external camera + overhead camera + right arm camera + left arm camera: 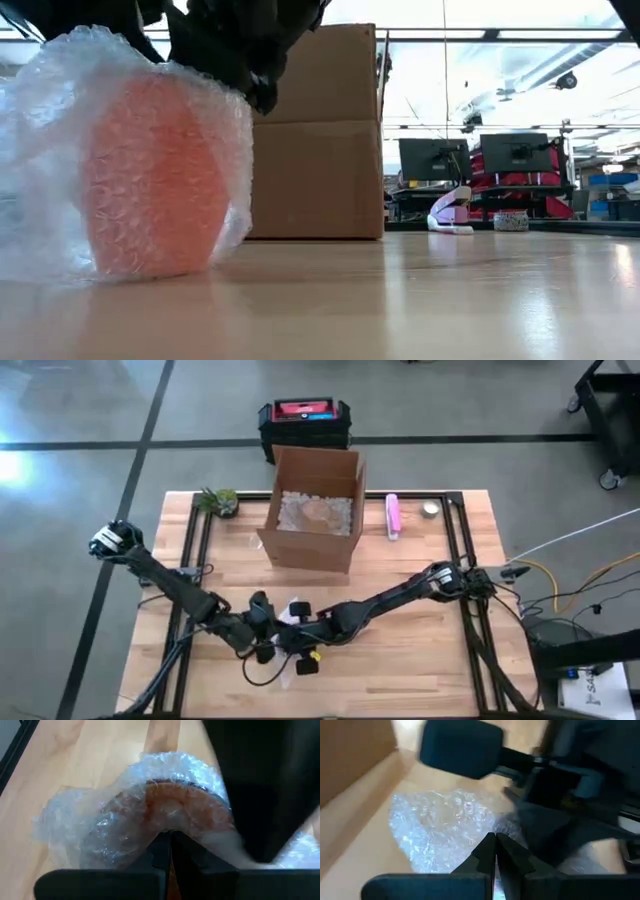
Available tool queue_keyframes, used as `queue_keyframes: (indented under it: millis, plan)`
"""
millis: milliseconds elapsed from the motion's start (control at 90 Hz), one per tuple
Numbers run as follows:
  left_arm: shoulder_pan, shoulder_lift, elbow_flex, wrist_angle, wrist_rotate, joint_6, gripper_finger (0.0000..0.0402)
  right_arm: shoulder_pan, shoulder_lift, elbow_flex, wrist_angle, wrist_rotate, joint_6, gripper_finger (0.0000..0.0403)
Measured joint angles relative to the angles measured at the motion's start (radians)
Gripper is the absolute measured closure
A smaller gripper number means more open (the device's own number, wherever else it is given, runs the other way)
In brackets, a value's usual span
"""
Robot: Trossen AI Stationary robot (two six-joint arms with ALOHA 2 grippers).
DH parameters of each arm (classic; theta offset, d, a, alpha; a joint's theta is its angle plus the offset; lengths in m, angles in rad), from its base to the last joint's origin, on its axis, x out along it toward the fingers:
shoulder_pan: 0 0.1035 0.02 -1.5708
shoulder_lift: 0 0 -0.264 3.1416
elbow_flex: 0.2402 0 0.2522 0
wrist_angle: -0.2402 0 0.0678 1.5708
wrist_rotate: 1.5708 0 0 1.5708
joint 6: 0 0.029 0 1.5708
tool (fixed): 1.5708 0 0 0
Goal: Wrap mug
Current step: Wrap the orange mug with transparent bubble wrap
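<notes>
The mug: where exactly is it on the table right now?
In the low view, the orange mug sits on the table's near edge wrapped in bubble wrap, under both grippers, in front of the cardboard box.

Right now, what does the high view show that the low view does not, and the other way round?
Only the high view shows both arms whole, meeting at the table's front: left claw, right claw. It also shows the plant and the filling inside the open box.

Only the low view shows the orange mug clearly inside the bubble wrap, standing on the table, plus the monitors in the room behind.

Both show the box, the pink stapler and the small tin.
</notes>
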Motion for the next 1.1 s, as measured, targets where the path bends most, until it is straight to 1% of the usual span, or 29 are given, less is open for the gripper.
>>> queue_keyframes:
  millis: [144, 311, 478, 589, 667, 778, 822, 922, 1022, 1100]
  plan:
    - [-0.006, 0.014, 0.000, -0.005, 0.055, 0.000, 0.0402, 0.000, 0.000, 0.000, 0.000, 0.000, 0.005, 0.0401]
    - [-0.011, 0.076, 0.001, -0.004, 0.062, -0.001, 0.0402, 0.000, 0.000, 0.018, -0.028, -0.004, 0.010, 0.0401]
    - [-0.012, 0.134, 0.005, 0.009, 0.063, -0.012, 0.0402, 0.007, -0.001, 0.103, -0.189, 0.001, 0.007, 0.0401]
    - [-0.013, 0.139, 0.005, 0.011, 0.064, -0.013, 0.0402, 0.008, -0.006, 0.184, -0.291, 0.007, -0.008, 0.0401]
    - [-0.013, 0.136, 0.006, 0.011, 0.073, -0.001, 0.0402, 0.007, -0.010, 0.210, -0.310, 0.036, -0.019, 0.0401]
    - [-0.013, 0.132, 0.005, 0.011, 0.076, 0.000, 0.0402, 0.006, -0.010, 0.221, -0.336, 0.147, -0.033, 0.0401]
    - [-0.013, 0.132, 0.005, 0.011, 0.077, 0.000, 0.0402, 0.006, -0.009, 0.222, -0.334, 0.163, -0.035, 0.0401]
    - [-0.013, 0.132, 0.004, 0.010, 0.078, 0.000, 0.0402, 0.006, -0.010, 0.212, -0.324, 0.149, -0.028, 0.0401]
    - [-0.013, 0.130, 0.004, 0.010, 0.078, 0.000, 0.0402, 0.007, 0.009, 0.190, -0.320, 0.075, -0.005, 0.0401]
    - [-0.013, 0.130, 0.003, 0.012, 0.077, -0.001, 0.0402, 0.010, 0.031, 0.184, -0.302, 0.071, 0.006, 0.0401]
